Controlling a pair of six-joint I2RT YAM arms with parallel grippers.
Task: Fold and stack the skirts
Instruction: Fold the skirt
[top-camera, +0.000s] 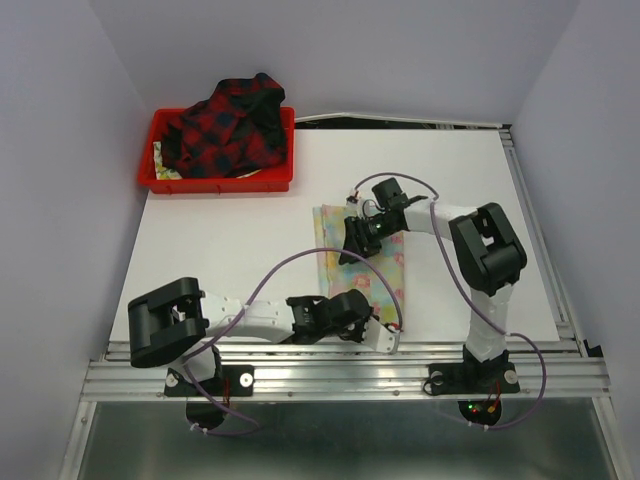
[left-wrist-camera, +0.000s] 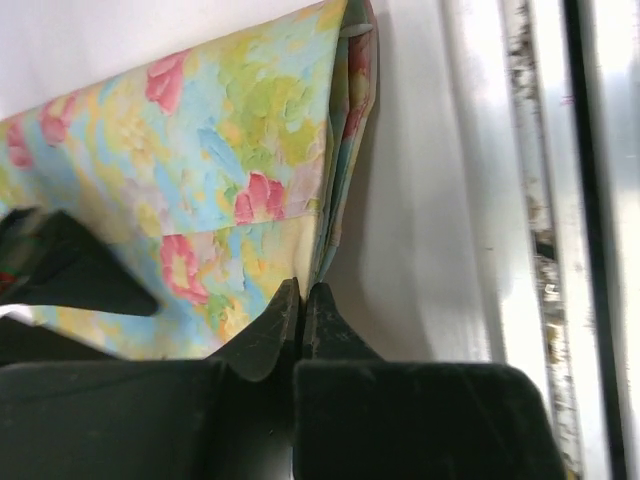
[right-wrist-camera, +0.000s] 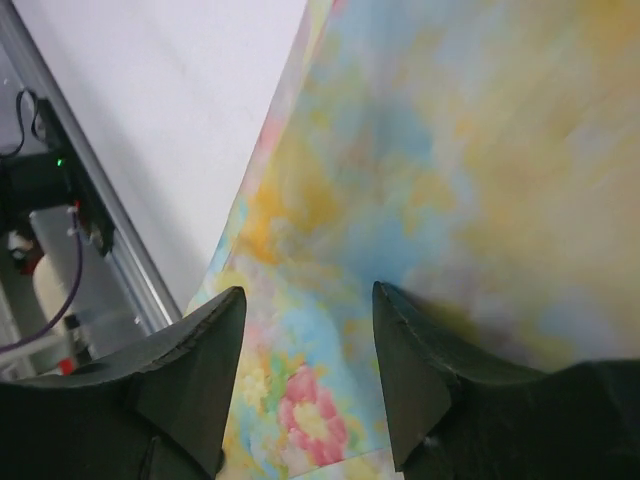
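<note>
The floral skirt (top-camera: 385, 272), pastel yellow and blue with pink flowers, lies folded in a long strip on the white table. My left gripper (top-camera: 366, 326) is at its near end. In the left wrist view its tips (left-wrist-camera: 302, 290) are shut, and the skirt's (left-wrist-camera: 230, 150) layered edge runs into the seam between them. My right gripper (top-camera: 352, 246) hovers over the middle. It stands open in the right wrist view (right-wrist-camera: 308, 300), with the skirt (right-wrist-camera: 450, 150) spread below and nothing between the fingers. The red-and-black plaid skirt (top-camera: 228, 125) lies bunched in the tray.
The red plastic tray (top-camera: 165, 182) stands at the table's back left corner, with a bit of pale cloth under the plaid skirt. A metal rail (top-camera: 350, 375) (left-wrist-camera: 540, 200) runs along the near edge, close to my left gripper. Purple cables loop from both arms.
</note>
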